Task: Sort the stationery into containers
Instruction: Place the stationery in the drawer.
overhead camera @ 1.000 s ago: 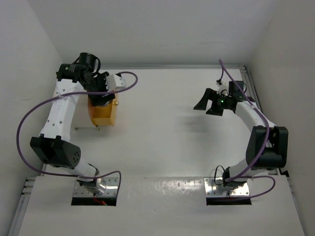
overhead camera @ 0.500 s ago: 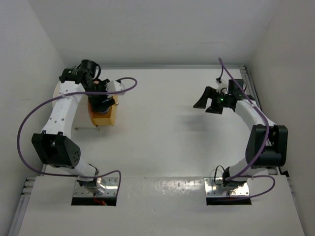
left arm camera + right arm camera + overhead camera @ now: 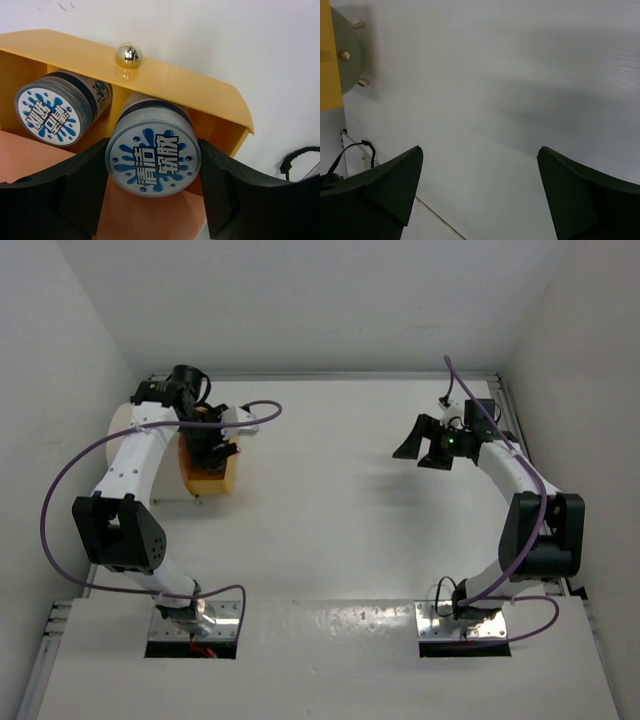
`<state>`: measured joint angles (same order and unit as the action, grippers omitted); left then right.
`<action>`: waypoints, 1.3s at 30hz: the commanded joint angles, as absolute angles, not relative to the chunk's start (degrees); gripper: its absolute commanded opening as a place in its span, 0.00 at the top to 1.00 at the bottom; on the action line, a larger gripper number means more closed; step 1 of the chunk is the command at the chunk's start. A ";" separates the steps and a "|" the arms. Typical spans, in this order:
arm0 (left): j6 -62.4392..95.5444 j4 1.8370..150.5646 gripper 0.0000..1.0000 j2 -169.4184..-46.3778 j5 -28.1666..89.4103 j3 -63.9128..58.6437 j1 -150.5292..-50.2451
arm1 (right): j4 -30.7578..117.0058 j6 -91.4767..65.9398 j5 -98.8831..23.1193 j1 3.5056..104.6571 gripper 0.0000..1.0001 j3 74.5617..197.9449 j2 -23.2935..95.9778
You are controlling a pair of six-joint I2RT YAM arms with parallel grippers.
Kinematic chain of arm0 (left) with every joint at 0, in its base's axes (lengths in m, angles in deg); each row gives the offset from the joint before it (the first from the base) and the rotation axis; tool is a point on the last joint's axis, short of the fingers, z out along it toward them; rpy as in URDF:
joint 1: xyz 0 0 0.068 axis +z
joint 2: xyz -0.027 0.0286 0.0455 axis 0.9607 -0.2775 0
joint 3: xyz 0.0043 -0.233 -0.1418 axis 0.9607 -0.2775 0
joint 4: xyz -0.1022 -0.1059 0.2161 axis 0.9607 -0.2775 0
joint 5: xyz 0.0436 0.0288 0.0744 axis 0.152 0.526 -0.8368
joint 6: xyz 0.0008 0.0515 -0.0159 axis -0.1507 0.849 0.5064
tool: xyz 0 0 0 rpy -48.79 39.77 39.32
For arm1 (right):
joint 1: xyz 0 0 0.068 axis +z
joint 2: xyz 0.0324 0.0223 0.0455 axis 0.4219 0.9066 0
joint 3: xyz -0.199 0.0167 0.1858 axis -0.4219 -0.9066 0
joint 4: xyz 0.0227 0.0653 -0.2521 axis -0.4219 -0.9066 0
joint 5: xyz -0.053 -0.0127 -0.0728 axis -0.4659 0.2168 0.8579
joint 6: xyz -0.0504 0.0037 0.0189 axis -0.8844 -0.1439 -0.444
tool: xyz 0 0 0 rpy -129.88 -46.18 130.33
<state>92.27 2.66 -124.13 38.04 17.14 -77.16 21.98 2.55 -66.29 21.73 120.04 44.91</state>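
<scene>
Left wrist view gives the clearest account of progress: one round blue-and-white piece (image 3: 47, 115) is already standing upright in the orange drawer (image 3: 200, 92), printed cap up. A second piece (image 3: 150, 155) is held between the fingers of the left end effector (image 3: 153, 172), just beside the first and under the drawer's front rim. The black fingers are pressed against both sides of that second piece, so it is judged to be at the point of being set down, not yet released. Whether a divider stands between the two pieces cannot be told.

Each piece is seen as a short, stubby cylinder with a translucent grey wall, a dark band behind the cap, and a white face printed with blue splashes and characters. A small gold knob (image 3: 128, 54) is fixed on the drawer's front.

From the top external view, the drawer is seen on the desk (image 3: 330, 520) at the far left, beside the cream drum (image 3: 122, 420), with the left arm bent over it. The right end effector (image 3: 420, 452) is held wide apart and empty, well apart from the drawer. No pens or other loose stationery are seen in any view, so the sorting is judged to be close to its end. Left to do, it seems, are the release of the held piece and perhaps the return of the drawer to the drum
</scene>
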 commanded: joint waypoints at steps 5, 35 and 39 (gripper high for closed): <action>93.35 5.72 0.43 -123.02 39.24 16.34 -76.00 | 21.84 1.51 -67.07 22.05 0.05 123.46 45.26; 71.06 23.68 0.39 -113.53 51.64 33.20 -73.89 | 21.13 0.72 -67.77 26.17 0.08 126.71 47.19; 54.46 25.33 0.46 -116.93 47.06 39.18 -67.49 | 21.66 2.03 -68.21 29.17 0.08 129.78 49.91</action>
<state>69.82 18.96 -115.41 48.21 35.15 -72.39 20.50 1.61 -66.75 26.95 126.20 48.54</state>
